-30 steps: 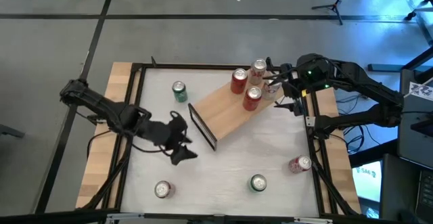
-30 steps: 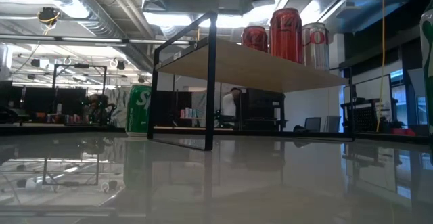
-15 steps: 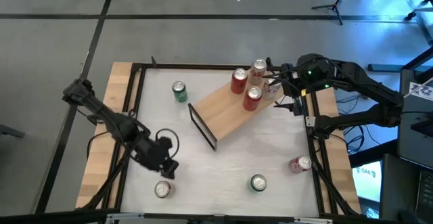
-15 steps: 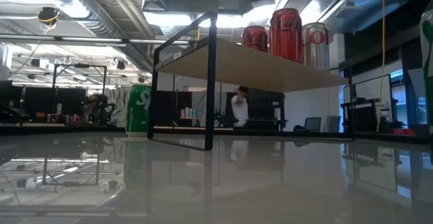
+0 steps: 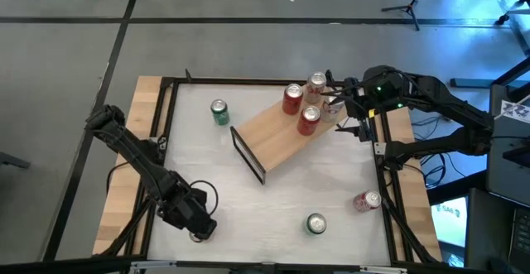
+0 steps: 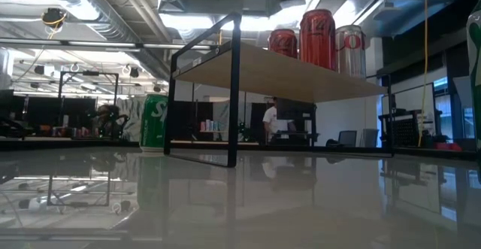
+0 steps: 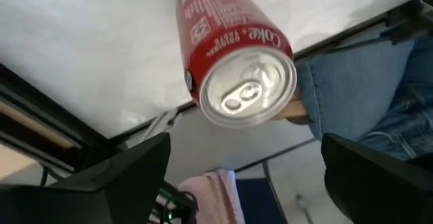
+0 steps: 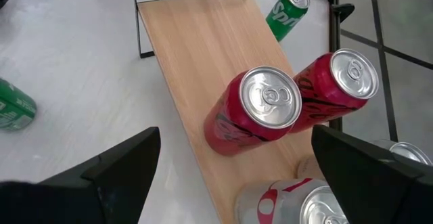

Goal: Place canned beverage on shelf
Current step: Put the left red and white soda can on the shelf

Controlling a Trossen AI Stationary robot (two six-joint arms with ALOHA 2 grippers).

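A red cola can [image 7: 237, 68] stands upright on the white tabletop near the near-left corner. My left gripper [image 5: 197, 223] hangs over it, open, with its fingers still above and clear of it. In the high view the gripper hides most of the can. The shelf [image 5: 277, 135], a light-wood plank on black frame ends, stands at the table's far middle. It carries two red cans [image 5: 292, 98] [image 5: 309, 119] and a silver can [image 5: 316, 84]. My right gripper [image 5: 335, 106] is open at the shelf's right end, and a white-and-red can [image 8: 314, 204] stands between its fingers.
A green can [image 5: 219, 112] stands left of the shelf, and another green can [image 5: 315, 223] stands near the front edge. A red-and-white can [image 5: 366, 200] stands at the near right. The black table frame [image 5: 157, 141] runs round the top. A person's jeans [image 7: 358, 82] show beyond the near edge.
My left gripper has swung from the middle of the table toward the near-left corner and come down over the red can there, with its fingers still above it. The cans and the shelf have not moved.
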